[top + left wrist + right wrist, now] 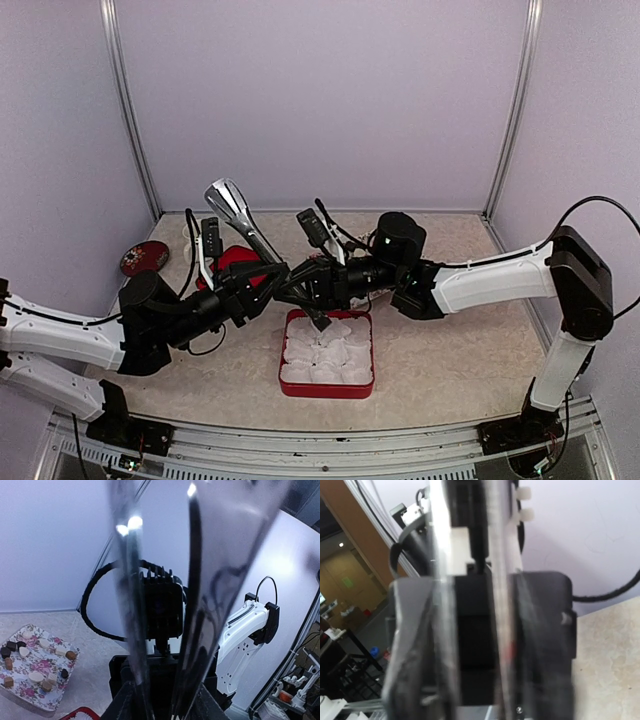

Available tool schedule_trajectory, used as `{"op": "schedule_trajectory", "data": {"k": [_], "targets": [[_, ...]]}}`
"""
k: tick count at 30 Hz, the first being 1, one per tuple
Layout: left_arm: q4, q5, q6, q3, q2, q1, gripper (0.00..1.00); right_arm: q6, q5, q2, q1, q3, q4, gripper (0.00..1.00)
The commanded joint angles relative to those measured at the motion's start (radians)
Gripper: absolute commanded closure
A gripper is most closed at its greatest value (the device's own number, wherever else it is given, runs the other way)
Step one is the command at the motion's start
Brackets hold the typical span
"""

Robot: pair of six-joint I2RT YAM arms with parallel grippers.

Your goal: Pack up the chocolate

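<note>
- The chocolate (71, 655), in dark and tan pieces, lay on a floral plate (42, 690) behind the grippers.
- The left gripper (162, 692) was letting go of metal tongs (232, 205), which pointed upward.
- A red tray (283, 380) held white paper cups (325, 355).
- The right gripper (318, 318) hung over the tray's rear edge; I cannot tell how its jaws stood.

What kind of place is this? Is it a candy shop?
Probably not a shop, more likely a robot test booth in a lab. A left arm and right arm are bolted to a table inside plain pale walls, working over a red box of paper cups.
</note>
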Motion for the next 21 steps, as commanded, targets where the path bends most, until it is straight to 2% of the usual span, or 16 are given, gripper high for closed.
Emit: {"op": "schedule_trajectory", "data": {"k": [1,4,7,10,13,21], "targets": [[0.022,-0.019,0.018,-0.021,-0.024,-0.01,0.49,-0.012,0.016,-0.037,-0.023,-0.022,-0.009,0.8],[-0.031,-0.024,0.021,-0.021,-0.044,-0.009,0.21,-0.048,0.03,-0.075,-0.046,-0.035,-0.099,0.82],[-0.109,-0.037,0.023,-0.024,-0.084,-0.005,0.07,-0.139,0.073,-0.132,-0.085,-0.037,-0.301,0.81],[-0.202,-0.083,0.026,-0.037,-0.139,0.002,0.02,-0.304,0.197,-0.2,-0.122,-0.017,-0.59,0.8],[-0.27,-0.105,0.016,-0.057,-0.199,0.029,0.01,-0.427,0.325,-0.247,-0.159,0.017,-0.84,0.78],[-0.37,-0.066,-0.02,-0.096,-0.311,0.173,0.01,-0.594,0.651,-0.317,-0.221,0.06,-1.225,0.69]]}}
